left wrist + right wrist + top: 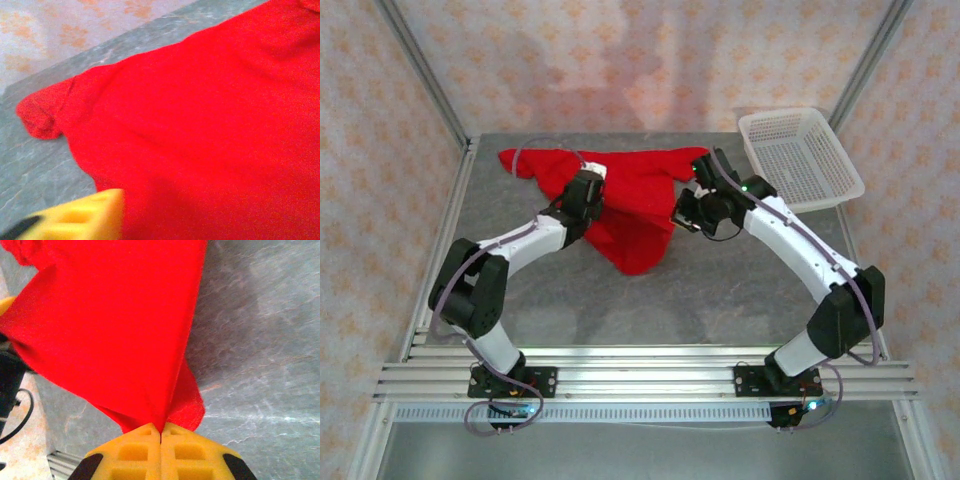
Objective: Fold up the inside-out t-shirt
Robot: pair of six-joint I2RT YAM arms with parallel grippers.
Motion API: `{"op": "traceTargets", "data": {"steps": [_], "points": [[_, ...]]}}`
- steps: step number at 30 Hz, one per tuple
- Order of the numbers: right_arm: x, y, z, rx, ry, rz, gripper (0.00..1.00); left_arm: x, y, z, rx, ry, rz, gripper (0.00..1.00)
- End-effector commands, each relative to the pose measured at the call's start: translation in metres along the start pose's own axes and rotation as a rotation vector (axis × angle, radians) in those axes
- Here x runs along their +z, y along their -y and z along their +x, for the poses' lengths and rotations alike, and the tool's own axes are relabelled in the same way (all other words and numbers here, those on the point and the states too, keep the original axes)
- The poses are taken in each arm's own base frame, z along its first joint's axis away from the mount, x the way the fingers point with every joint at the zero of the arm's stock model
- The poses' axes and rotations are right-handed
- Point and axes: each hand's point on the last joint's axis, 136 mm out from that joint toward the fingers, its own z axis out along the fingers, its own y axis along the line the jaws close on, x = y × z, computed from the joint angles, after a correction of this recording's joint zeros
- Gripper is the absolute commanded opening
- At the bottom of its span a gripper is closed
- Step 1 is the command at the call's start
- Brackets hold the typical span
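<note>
Softly draped red t-shirt point(115, 325) tapers to a point — inside right pincer point(160, 433).

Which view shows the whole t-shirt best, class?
The top external view: most of the t-shirt's outline shows there. The left wrist view gives a close patch with one sleeve; the right wrist view gives a fold pinched in the right gripper.

One red t-shirt point(635, 205), one white basket point(802, 160), two end effectors — left point(590, 185), right point(160, 434)
</note>
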Motion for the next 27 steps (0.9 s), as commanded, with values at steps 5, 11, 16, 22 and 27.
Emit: {"op": "traceTargets", "data": {"steps": [5, 11, 16, 22, 27], "points": [[-0.046, 0.086, -0.043, 0.110, 0.190, 0.158, 0.00, -0.079, 0.018, -0.047, 0.047, 0.045, 0.347, 0.00], [-0.047, 0.074, -0.051, 0.080, 0.183, 0.122, 0.31, -0.134, 0.051, -0.062, -0.058, -0.030, 0.660, 0.00], [-0.063, 0.003, -0.030, -0.256, 0.377, -0.087, 0.41, -0.140, 0.046, -0.054, -0.086, -0.085, 0.638, 0.00], [-0.019, -0.096, 0.056, -0.744, 0.435, -0.345, 0.40, -0.148, 0.038, -0.065, -0.091, -0.101, 0.621, 0.00], [0.016, -0.139, 0.078, -0.919, 0.485, -0.393, 0.61, -0.144, 0.037, -0.068, -0.125, -0.120, 0.605, 0.00]]}}
